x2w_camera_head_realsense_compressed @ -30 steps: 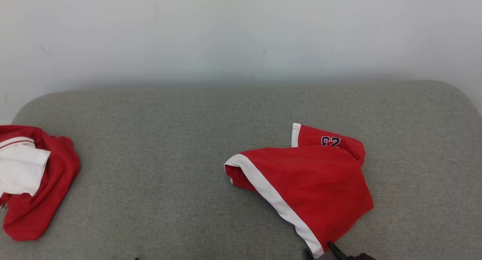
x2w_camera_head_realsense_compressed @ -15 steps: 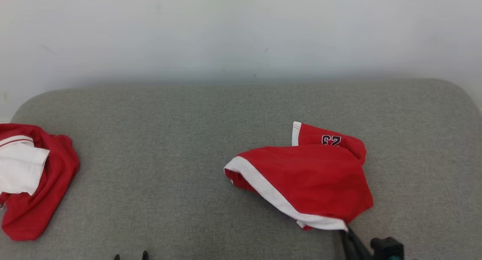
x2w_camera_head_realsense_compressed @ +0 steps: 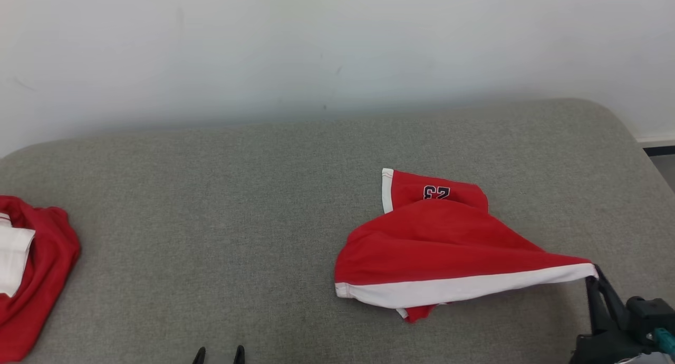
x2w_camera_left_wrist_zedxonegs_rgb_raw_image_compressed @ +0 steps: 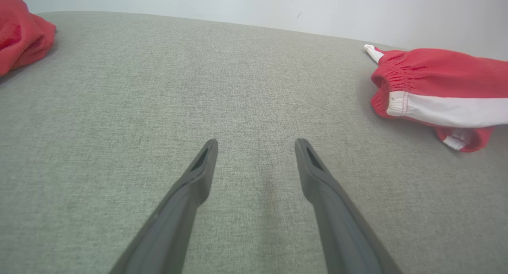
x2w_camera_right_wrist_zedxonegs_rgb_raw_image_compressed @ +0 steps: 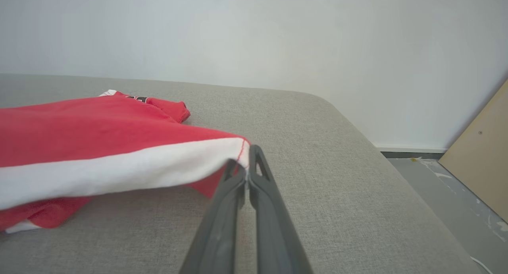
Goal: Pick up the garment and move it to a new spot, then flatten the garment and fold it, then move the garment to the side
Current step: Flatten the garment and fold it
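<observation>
**Item 1: red garment** (x2w_camera_head_realsense_compressed: 437,248). It lies on the right half of the grey cushion (x2w_camera_head_realsense_compressed: 211,195), with its bulk crumpled on the fabric. One white-banded hem (x2w_camera_head_realsense_compressed: 474,289) is drawn taut toward the right and raised off the surface. A flap with a dark printed number (x2w_camera_head_realsense_compressed: 436,192) sits at its far side.

**Item 2: my right gripper** (x2w_camera_right_wrist_zedxonegs_rgb_raw_image_compressed: 246,163). The jaws are pressed together on the right-hand corner of that hem, pinching the cloth at its very edge. I judge a corner is chosen because it gives a clean lead for carrying the piece to a new spot.

**Item 3: my left gripper** (x2w_camera_left_wrist_zedxonegs_rgb_raw_image_compressed: 256,145). The jaws are spread wide with nothing between them. It is low over bare cushion at the near edge, well apart to the left of the garment, and is probably poised to take a second corner.

**Item 4: second red-and-white garment** (x2w_camera_head_realsense_compressed: 37,279). It is heaped at the left end, well apart, and in my judgement is not part of this pick.

**Status:** the pick-up is under way. Flattening and folding are not yet done.
</observation>
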`<state>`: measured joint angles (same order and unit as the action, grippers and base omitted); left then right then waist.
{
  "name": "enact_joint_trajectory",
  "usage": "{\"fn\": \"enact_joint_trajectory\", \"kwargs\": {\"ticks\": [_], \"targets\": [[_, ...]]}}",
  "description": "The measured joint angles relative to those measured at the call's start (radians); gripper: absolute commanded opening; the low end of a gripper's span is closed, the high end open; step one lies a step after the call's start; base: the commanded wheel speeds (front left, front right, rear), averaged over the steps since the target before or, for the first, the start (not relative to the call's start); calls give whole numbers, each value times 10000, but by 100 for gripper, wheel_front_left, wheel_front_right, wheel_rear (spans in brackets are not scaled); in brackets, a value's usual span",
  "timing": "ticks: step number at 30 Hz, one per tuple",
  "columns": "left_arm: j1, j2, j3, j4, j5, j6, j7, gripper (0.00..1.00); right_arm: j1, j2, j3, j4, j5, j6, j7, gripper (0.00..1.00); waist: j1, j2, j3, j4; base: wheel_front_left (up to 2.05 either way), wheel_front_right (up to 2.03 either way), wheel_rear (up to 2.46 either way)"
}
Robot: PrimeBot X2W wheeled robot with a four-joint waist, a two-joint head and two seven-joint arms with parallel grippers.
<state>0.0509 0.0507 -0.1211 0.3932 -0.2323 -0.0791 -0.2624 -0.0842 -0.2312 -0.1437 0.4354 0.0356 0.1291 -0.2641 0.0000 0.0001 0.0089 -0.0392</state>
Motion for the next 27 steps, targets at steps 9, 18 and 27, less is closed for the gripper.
{"fn": "enact_joint_trajectory", "kwargs": {"ticks": [9, 18, 27], "targets": [[-42, 0, -255, 107, 35, -4, 0, 100, -170, -240, -157, 777, -537, 0, 0, 100, 0, 0, 46, -133, 0, 0, 0], [-120, 0, -245, 10, 88, -48, -2, 100, 9, 468, 422, 351, -529, 0, 0, 100, 0, 0, 74, -166, 0, 0, 0], [-1134, -6, -1346, 123, -798, -349, 0, 100, 15, 614, 790, 274, -401, 2, 0, 100, 0, 0, 443, -354, 0, 0, 0]]}}
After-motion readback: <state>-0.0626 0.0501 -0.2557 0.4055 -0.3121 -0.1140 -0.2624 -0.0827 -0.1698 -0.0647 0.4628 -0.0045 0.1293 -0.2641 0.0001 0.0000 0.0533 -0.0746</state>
